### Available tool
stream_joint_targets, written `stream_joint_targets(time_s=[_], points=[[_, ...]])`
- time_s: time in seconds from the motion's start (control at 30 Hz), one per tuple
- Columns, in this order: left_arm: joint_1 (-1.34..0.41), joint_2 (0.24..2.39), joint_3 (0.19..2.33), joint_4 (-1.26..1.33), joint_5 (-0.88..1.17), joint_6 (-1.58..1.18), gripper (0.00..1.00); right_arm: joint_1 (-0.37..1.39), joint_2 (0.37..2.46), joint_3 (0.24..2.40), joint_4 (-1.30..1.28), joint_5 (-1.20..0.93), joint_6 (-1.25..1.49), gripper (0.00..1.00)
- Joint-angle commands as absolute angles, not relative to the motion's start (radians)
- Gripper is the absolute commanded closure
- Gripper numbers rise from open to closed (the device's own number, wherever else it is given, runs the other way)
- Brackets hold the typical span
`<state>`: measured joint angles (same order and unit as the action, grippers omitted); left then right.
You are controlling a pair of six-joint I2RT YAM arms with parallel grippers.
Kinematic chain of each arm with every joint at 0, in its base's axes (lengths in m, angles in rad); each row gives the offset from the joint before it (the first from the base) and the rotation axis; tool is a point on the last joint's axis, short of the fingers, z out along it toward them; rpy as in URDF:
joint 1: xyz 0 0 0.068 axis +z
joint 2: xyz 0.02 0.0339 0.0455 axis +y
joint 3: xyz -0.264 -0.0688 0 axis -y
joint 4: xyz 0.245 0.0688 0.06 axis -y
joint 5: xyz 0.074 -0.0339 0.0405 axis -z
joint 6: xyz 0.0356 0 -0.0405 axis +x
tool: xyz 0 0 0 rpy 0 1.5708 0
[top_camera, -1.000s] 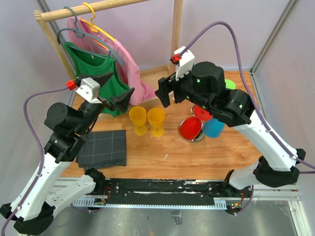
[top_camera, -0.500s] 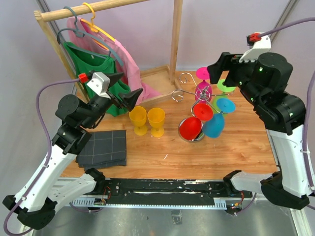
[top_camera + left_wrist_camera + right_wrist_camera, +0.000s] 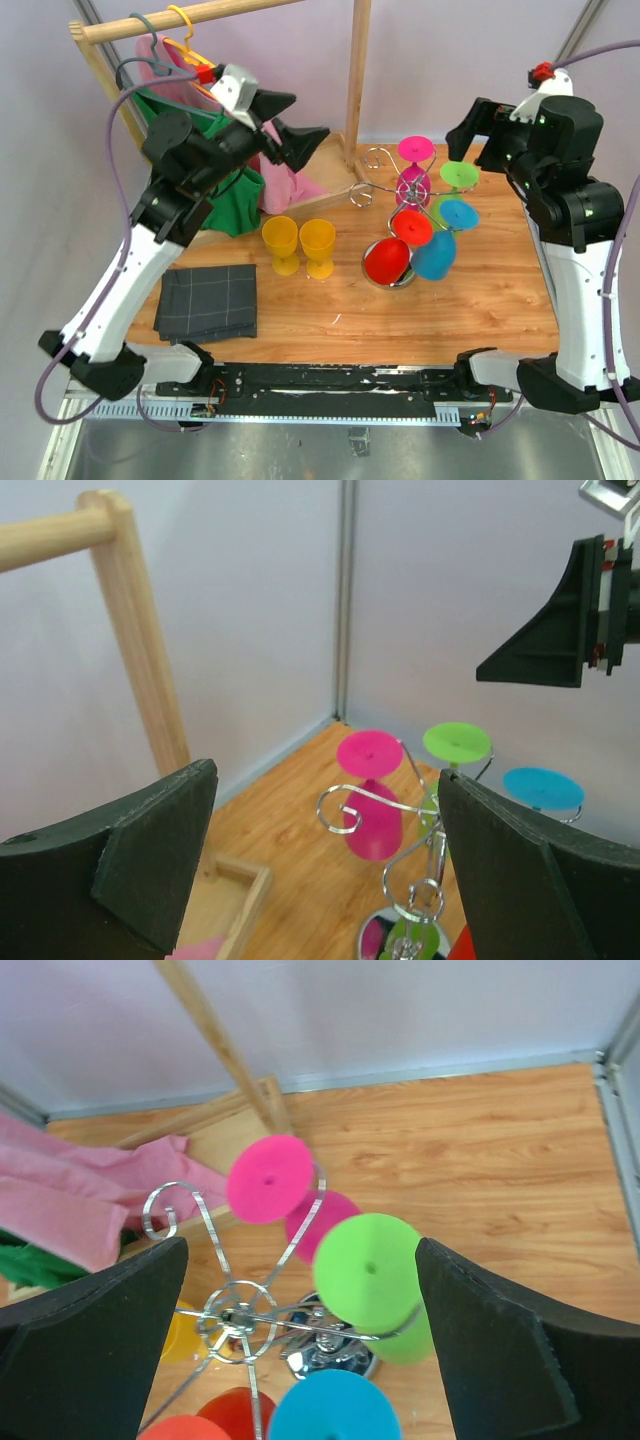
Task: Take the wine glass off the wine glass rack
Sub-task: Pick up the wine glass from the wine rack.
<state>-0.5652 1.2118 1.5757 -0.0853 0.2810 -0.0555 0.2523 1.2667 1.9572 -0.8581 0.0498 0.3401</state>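
The chrome wine glass rack [image 3: 392, 183] stands right of centre on the table, its curled arms [image 3: 400, 805] fanning out from a hub [image 3: 235, 1315]. Upside down on it hang a pink wine glass [image 3: 415, 152] [image 3: 372, 780] [image 3: 270, 1178], a green one [image 3: 459, 177] [image 3: 370, 1270], a blue one [image 3: 455, 214] and a red one [image 3: 411, 228]. My left gripper [image 3: 312, 114] [image 3: 325, 780] hovers open, high and left of the rack, facing it. Above the rack's right side my right gripper [image 3: 470, 140] [image 3: 300, 1250] is open too, with the green glass below its gap. Neither holds anything.
Two yellow glasses [image 3: 281, 240] [image 3: 318, 240] stand upright left of the rack. A wooden clothes rack [image 3: 357, 70] with green and pink garments on hangers fills the back left, over a wooden tray [image 3: 318, 158]. A folded dark cloth [image 3: 208, 300] lies front left.
My left arm has risen from beside the cloth and swung up towards the rack. My right arm has pulled off the rack to the back right, uncovering it, and its jaws have widened.
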Motion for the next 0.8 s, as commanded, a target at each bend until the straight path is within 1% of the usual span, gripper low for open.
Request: stream_joint_targets(time_s=[0.0, 0.13, 0.33, 0.6, 0.77], points=[[-0.569, 1.369, 1.764, -0.167, 0.456, -0.069, 0.03, 0.165, 1.198, 1.906, -0.865, 0.032, 0.348, 0.01], [-0.569, 1.505, 1.908, -0.206, 0.579, -0.120, 0.04, 0.159, 1.150, 1.831, -0.857, 0.029, 0.367, 0.02], [-0.569, 1.662, 2.047, -0.177, 0.737, -0.241, 0.06, 0.159, 1.079, 1.732, -0.845, 0.026, 0.397, 0.01], [-0.569, 1.858, 2.269, -0.144, 0.851, -0.408, 0.07, 0.158, 1.026, 1.680, -0.862, 0.036, 0.413, 0.01], [-0.571, 1.923, 2.294, -0.057, 0.871, -0.536, 0.08, 0.159, 1.004, 1.659, -0.869, 0.049, 0.418, 0.01]])
